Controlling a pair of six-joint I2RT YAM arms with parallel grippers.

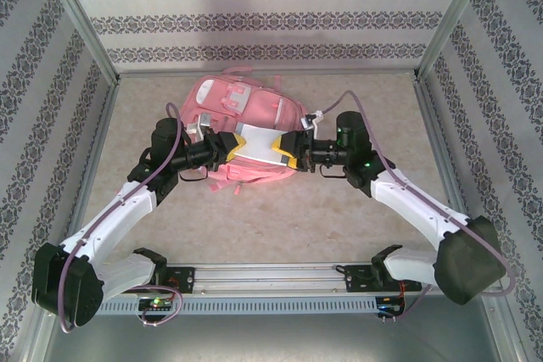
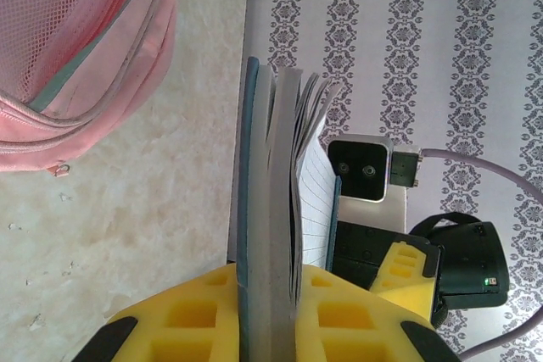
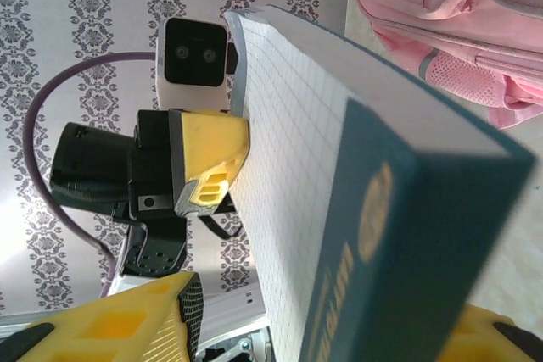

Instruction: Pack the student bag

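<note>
- Over the middle of the table (image 1: pixel 356 209), a book (image 1: pixel 259 146) hangs broad face up between the two arms, just above the near part of the student bag (image 1: pixel 242 99).
- The left gripper (image 1: pixel 227 148) is clamped on the book's left end. Seen from its wrist, the yellow fingers (image 2: pixel 195 320) press on both covers and the pages fan out beyond them.
- The right gripper (image 1: pixel 293 152) sits at the book's other end with its jaws apart. One yellow finger (image 3: pixel 127 328) stands clear of the squared page with a gap showing, and the other peeks out from behind the teal cover. I judge that the left arm alone carries the book.
- The bag lies flat on the table, pink and far bigger than the book. Its long axis runs roughly from the far wall toward the arms, a little tilted.
- The book's long axis runs left to right, across the bag rather than along it.
- From the left hand the bag is straight below and stretches away to the far side. Both arms are about equally near it, but only the left has a grip, and the next move looks to be the right gripper closing on the book.
- I cannot make out an open pocket from here. The book will probably need turning to line up with one before it goes in.
</note>
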